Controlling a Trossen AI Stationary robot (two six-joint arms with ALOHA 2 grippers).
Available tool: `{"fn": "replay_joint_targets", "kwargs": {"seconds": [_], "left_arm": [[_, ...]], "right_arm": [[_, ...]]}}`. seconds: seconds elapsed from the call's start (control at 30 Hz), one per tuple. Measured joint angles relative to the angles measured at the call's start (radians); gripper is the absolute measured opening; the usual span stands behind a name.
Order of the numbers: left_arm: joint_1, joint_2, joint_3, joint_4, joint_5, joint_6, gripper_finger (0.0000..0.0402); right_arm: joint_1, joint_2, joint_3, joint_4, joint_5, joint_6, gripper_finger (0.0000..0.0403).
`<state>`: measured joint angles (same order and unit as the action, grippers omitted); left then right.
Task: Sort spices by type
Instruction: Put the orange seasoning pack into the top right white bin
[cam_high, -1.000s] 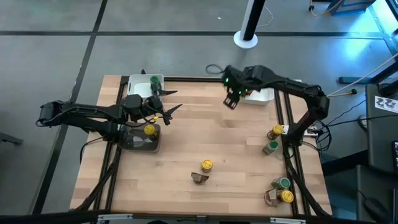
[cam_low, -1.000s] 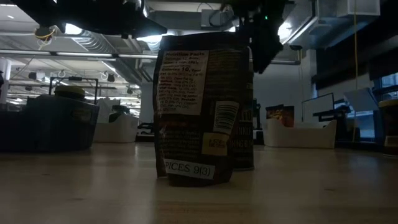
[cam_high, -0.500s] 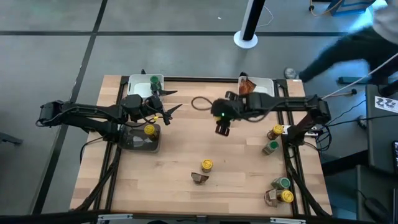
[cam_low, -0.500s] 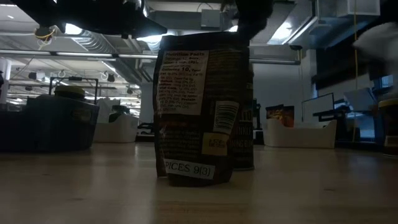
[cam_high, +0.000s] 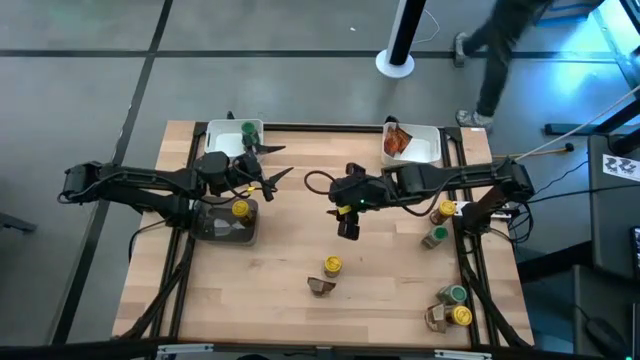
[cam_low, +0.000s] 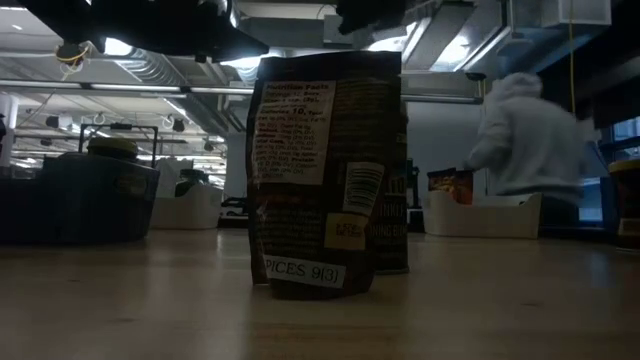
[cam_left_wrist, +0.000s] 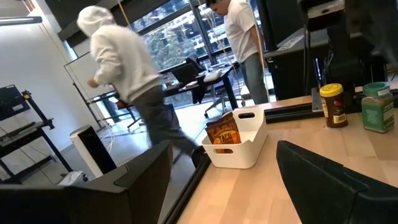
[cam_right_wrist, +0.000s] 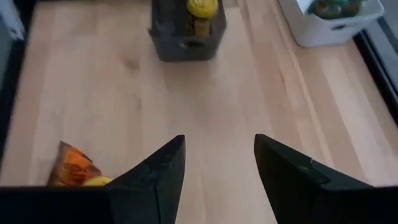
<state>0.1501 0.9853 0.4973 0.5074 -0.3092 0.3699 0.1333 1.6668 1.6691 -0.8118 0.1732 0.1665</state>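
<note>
Reaching with the right hand (cam_high: 347, 228) over the middle of the counter (cam_high: 300, 230), I keep its fingers apart and empty. My guess is the next pick is the yellow-lid jar (cam_high: 332, 266) or the brown packet (cam_high: 321, 286) touching it, both near the front edge. I should come down straight over only one, because they stand very close and a wide approach could push the other. The left hand (cam_high: 268, 172) waits open beside the dark tray (cam_high: 222, 230), which holds one yellow-lid jar.

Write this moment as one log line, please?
right claw: open, empty, over mid-table | left claw: open, near dark tray | packet: in white tray
</note>
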Motion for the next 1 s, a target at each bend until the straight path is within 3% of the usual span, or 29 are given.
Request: {"fn": "replay_joint_targets", "kwargs": {"seconds": [1.0], "left_arm": [[-0.002,0.0,0.0,-0.018,0.0,-0.022,0.0276]], "right_arm": [[0.131,0.225,0.0,0.19,-0.211,-0.071,0.0193]]}}
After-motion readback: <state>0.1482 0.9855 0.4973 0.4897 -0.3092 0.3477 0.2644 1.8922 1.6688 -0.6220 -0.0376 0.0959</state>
